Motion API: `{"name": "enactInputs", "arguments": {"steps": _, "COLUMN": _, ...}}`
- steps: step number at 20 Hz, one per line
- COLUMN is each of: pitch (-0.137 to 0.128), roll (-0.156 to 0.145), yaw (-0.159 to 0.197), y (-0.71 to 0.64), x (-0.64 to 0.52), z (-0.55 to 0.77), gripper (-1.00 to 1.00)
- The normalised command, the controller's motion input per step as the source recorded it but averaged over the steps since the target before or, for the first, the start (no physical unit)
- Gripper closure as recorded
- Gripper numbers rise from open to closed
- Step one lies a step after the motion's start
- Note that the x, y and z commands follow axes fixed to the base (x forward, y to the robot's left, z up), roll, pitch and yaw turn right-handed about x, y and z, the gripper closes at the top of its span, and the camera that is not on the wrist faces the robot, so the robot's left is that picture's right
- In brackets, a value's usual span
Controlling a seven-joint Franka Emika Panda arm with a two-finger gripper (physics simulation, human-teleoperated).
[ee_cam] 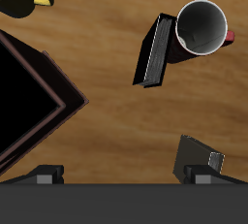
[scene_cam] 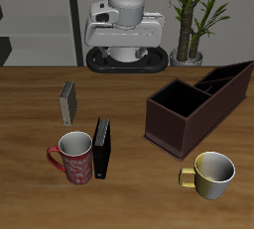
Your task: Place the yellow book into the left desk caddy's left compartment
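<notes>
The yellow book (scene_cam: 67, 102) stands upright on the wooden surface (scene_cam: 129, 188) at the left middle of the exterior frame, apart from the red mug (scene_cam: 75, 157) and the black book (scene_cam: 101, 148) standing just below it. The left desk caddy (scene_cam: 198, 104) sits at the right of that frame, well apart from the book, with a yellow mug (scene_cam: 209, 174) below it. The arm is up at the top of the frame, nowhere near anything yet. In the wrist view the fingers (ee_cam: 44, 174) look spread and hold nothing, and the book's grey edge (ee_cam: 199, 157) is visible near one of them. The step in hand is likely the reach: come down over the book, line the fingers across its thin thickness, and close on the upper part. Keep clear of the black book, which looks similar but is larger and easy to bump.
</notes>
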Motion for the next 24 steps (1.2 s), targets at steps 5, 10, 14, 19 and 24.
{"name": "enactInputs", "arguments": {"steps": 5, "pitch": 0.008, "roll": 0.030, "yaw": 0.010, "y": -0.34, "x": 0.14, "z": -0.07, "gripper": -1.00}}
{"name": "enactInputs", "arguments": {"steps": 10, "pitch": 0.006, "roll": -0.070, "yaw": -0.018, "y": -0.53, "x": -0.02, "z": -0.23, "gripper": -1.00}}
{"name": "enactInputs", "arguments": {"steps": 14, "pitch": -0.012, "roll": -0.066, "yaw": -0.041, "y": -0.43, "x": -0.17, "z": -0.17, "gripper": -1.00}}
{"name": "enactInputs", "arguments": {"steps": 19, "pitch": -0.024, "roll": -0.014, "yaw": -0.030, "y": -0.35, "x": -0.32, "z": -0.16, "gripper": -1.00}}
{"name": "enactInputs", "arguments": {"steps": 24, "pitch": -0.031, "roll": -0.044, "yaw": 0.003, "y": -0.36, "x": -0.35, "z": -0.24, "gripper": -1.00}}
